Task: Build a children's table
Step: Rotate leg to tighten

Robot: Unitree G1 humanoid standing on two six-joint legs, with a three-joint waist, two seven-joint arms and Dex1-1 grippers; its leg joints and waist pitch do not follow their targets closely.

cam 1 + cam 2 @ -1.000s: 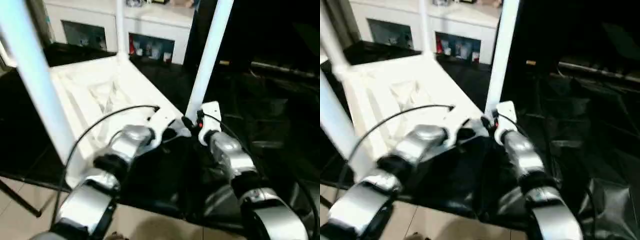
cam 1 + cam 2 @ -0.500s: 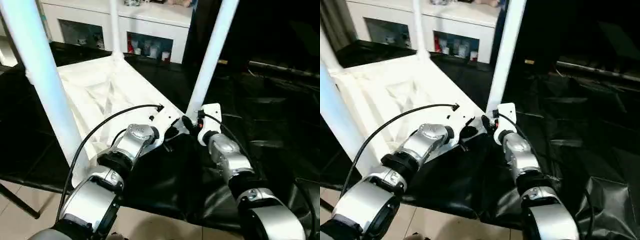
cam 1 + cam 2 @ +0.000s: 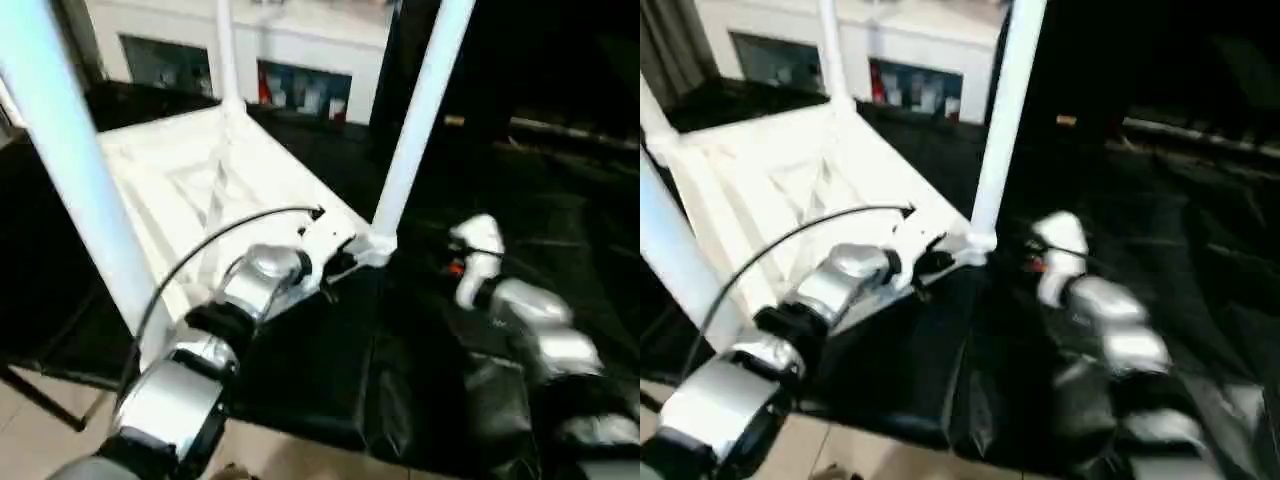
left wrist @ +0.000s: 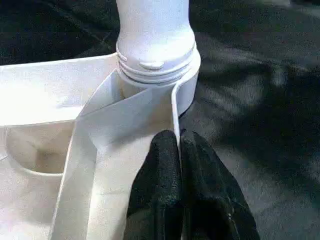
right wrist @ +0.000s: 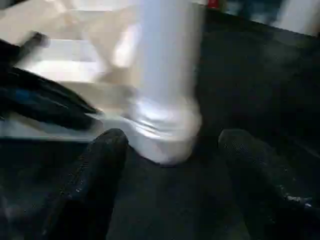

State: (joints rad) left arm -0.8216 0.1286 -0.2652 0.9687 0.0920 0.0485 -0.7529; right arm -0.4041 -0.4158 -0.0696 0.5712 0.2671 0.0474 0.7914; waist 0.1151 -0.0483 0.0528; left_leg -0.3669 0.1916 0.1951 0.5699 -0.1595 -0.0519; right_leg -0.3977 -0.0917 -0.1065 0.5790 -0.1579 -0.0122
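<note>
- Left eye view gives you the table top (image 3: 200, 190) lying upside down on a black sheet (image 3: 330, 360), ribbed underside up, filling the 10 o'clock part of the scene.
- You see three legs standing up from its corners: a near leg (image 3: 60, 160) at 9 o'clock, a far leg (image 3: 225, 50) at 11 o'clock, and a third leg (image 3: 420, 110) at 12 o'clock to 1 o'clock.
- That third leg sits in the corner socket (image 4: 186, 85) nearest both arms; in the left wrist view you can see its ringed base seated in the socket.
- Your left gripper (image 4: 178, 150) has its fingers pressed together on the thin upright rim of the table top, just beside that socket, pinching the rim between them.
- Your right gripper (image 5: 172, 150) has its fingers spread wide, one on each side of the third leg's base, not touching it.
- In the head views the right gripper (image 3: 470, 245) sits at 3 o'clock of the socket, apart from the leg, over the black sheet.
- A white cabinet (image 3: 290, 60) with glass doors stands behind the table at 12 o'clock.
- A black cable (image 3: 200, 250) arcs over your left forearm.
</note>
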